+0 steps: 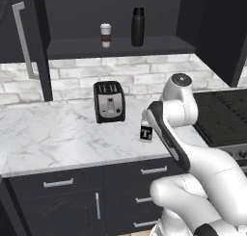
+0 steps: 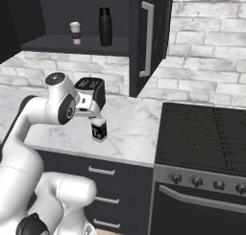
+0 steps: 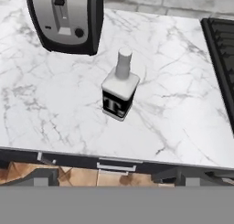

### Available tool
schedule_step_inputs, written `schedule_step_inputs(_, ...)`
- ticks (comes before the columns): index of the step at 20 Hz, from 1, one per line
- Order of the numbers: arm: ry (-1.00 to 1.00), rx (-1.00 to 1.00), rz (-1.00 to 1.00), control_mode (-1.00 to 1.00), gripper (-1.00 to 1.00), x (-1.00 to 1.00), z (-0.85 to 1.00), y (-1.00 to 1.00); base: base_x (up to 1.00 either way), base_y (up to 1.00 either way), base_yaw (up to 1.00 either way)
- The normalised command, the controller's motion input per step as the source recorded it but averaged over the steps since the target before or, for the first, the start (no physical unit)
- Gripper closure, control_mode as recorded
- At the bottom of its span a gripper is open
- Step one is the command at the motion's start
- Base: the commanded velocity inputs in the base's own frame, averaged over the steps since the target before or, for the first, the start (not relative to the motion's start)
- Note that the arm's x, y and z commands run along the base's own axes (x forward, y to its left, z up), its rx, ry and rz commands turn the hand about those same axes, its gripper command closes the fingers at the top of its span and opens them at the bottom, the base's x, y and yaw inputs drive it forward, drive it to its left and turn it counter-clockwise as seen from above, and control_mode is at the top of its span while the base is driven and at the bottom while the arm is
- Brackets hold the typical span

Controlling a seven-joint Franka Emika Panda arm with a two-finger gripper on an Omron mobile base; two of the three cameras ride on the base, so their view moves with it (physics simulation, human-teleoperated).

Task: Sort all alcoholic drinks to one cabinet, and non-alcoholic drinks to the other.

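Marble counter (image 3: 55,109) is carrying the squat pale bottle (image 3: 119,88) upright, sitting ahead of and below the gripper (image 2: 85,100), which is hovering with jaws spread wide, holding nothing.

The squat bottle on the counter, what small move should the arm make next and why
Probably move the open gripper forward and down to the squat bottle: it stands upright and unheld on the counter, while the cup and flask already sit on the cabinet shelf.

One cup (image 1: 105,35), one flask (image 1: 138,27), one bottle (image 3: 119,86), one toaster (image 1: 109,101)
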Motion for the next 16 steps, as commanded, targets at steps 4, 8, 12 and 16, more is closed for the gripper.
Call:
schedule_step_inputs(4,0.0,0.0,0.01,-1.0,-1.0,0.25,-0.1,0.0,0.0,0.0,0.0)
schedule_step_inputs(8,0.0,0.0,0.0,-1.0,-1.0,0.22,-0.05,0.0,0.0,0.0,0.0)
schedule_step_inputs(12,0.0,0.04,0.0,-1.0,-1.0,0.2,0.0,-0.02,0.0,0.0,0.0)
schedule_step_inputs(16,0.0,0.03,0.0,-1.0,-1.0,0.23,-0.05,-0.02,0.0,0.0,0.0)
